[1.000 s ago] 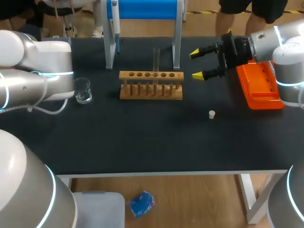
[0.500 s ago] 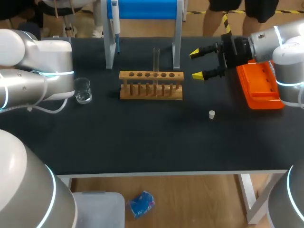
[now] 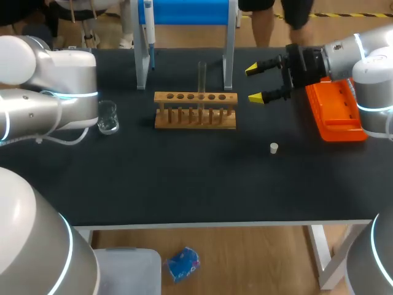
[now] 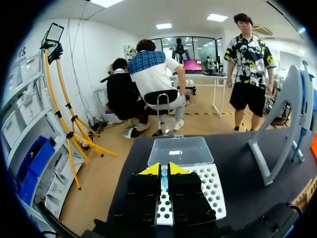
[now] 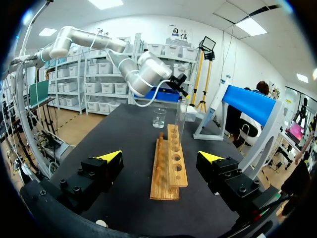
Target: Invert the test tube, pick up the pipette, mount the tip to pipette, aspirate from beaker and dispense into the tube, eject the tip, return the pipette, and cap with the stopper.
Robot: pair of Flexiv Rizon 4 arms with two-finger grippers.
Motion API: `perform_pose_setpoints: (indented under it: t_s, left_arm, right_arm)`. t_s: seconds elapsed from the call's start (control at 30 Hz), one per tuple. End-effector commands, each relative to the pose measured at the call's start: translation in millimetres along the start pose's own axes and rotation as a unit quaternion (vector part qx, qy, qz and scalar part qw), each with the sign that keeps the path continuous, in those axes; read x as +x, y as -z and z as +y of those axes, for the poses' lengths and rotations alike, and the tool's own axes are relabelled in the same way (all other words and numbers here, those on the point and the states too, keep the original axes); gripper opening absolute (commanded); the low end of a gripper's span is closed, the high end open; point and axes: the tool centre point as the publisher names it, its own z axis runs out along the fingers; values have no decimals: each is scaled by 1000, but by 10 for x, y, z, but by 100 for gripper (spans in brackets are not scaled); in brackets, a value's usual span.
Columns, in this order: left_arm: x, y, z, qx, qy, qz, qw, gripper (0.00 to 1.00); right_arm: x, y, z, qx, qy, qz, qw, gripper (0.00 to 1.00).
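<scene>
A clear test tube stands upright in the wooden rack mid-table. The glass beaker sits left of the rack, beside my left arm. The pipette hangs on the blue-topped stand at the back. A small white stopper lies on the mat right of the rack. My right gripper hovers open just right of the rack, which lies ahead between its fingers with the tube further on. My left gripper is shut over a white tip rack.
An orange tray lies at the right edge under my right arm. The tip rack's clear lid lies open ahead of the left gripper. My left arm fills the table's left side.
My left arm has risen slightly. The right arm and everything on the table stayed where they were.
</scene>
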Motion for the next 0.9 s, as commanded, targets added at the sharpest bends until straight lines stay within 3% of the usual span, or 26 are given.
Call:
perform_pose_setpoints:
  t_s: [0.03,0.37,0.53,0.73,0.9]
  left_arm:
    - [-2,92,-21,4,-1,0,1000,0]
    - [13,287,-181,20,-3,-3,1000,0]
    - [47,516,-363,38,-15,20,999,0]
    - [138,940,-581,63,-63,96,991,0]
    - [287,1345,-684,91,-110,177,974,0]
  right_arm:
    - [4,3,-3,0,1,0,1000,100]
    - [4,3,-3,0,1,0,1000,100]
    - [4,3,-3,0,1,0,1000,100]
    - [4,3,-3,0,1,0,1000,100]
    - [4,3,-3,0,1,0,1000,100]
